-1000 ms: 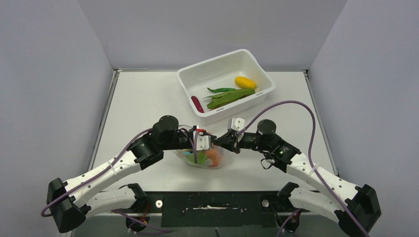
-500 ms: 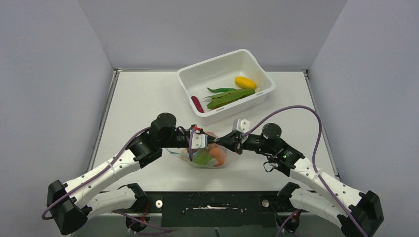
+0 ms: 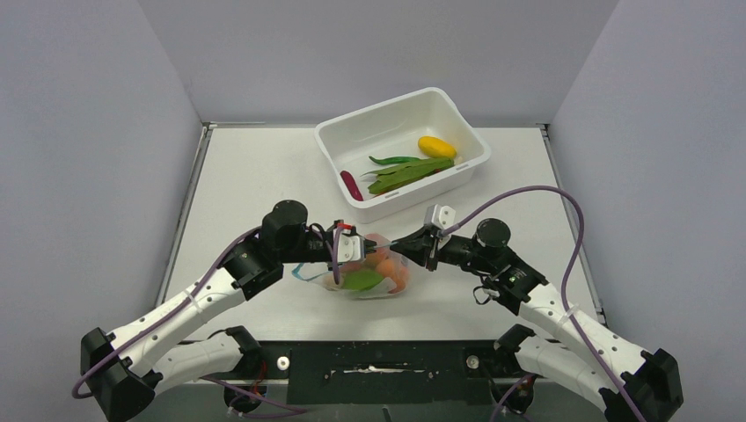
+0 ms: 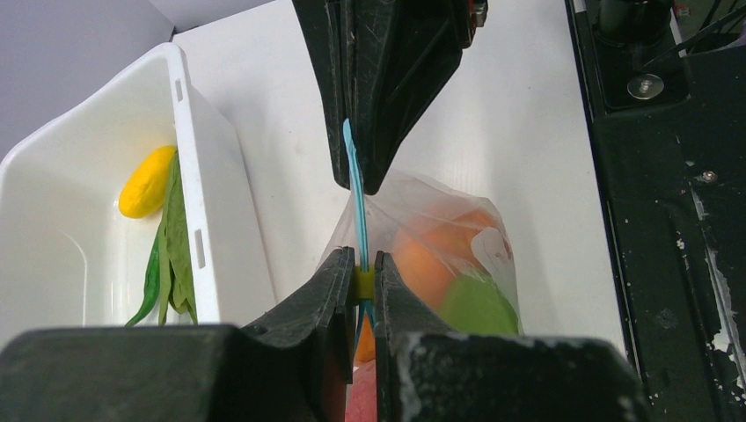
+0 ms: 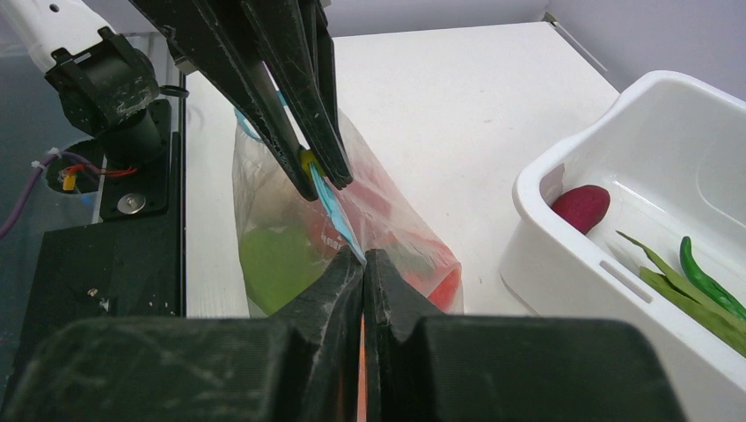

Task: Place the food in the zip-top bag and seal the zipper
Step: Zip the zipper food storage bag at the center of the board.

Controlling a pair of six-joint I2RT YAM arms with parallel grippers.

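The clear crinkly zip-top bag (image 3: 369, 283), holding orange and green toy food (image 4: 431, 255), sits between the arms near the front of the table (image 3: 264, 176). The left gripper (image 4: 363, 264) and right gripper (image 5: 363, 259) each pinch its thin blue zipper (image 4: 355, 198) strip; pulling too hard could slip it free, leaving it unsealed.

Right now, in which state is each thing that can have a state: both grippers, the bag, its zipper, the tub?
Left gripper: shut on the zipper.
Right gripper: shut on the zipper.
Zip-top bag: filled with food, held at its rim.
Zipper: pulled straight between the grippers; fully sealed or not, cannot tell.
White tub: open, toy vegetables inside.
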